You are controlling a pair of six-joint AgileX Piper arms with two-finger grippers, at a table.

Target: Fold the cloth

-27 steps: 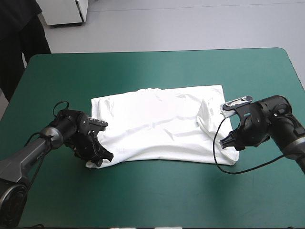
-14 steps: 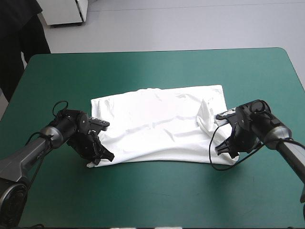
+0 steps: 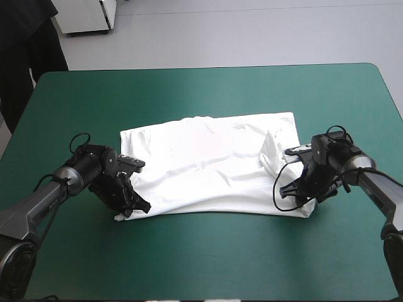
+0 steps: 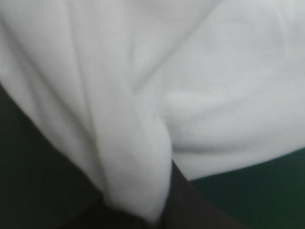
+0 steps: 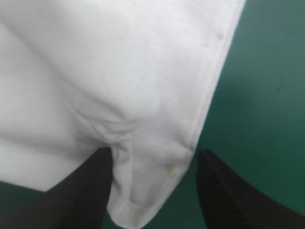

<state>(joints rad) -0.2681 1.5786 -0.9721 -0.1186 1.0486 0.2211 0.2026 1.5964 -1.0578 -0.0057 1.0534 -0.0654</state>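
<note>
T-shirt (image 3: 208, 170) lies spread mid-table on the teal-green cover (image 3: 189, 94), its near left corner pinched in the left gripper (image 3: 130, 210), the right gripper (image 5: 153, 155) wide astride the near right corner, where a shallow close may catch only the hem, which would slip on lifting.

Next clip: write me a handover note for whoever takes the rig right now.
Left claw: shut on the T-shirt at its near left corner.
Right claw: open, straddling the near right corner, not gripping.
T-shirt lies spread on the table, with a small peak by its right edge.
Done: laid out, left corner held. Left: close right claw, fold.
</note>
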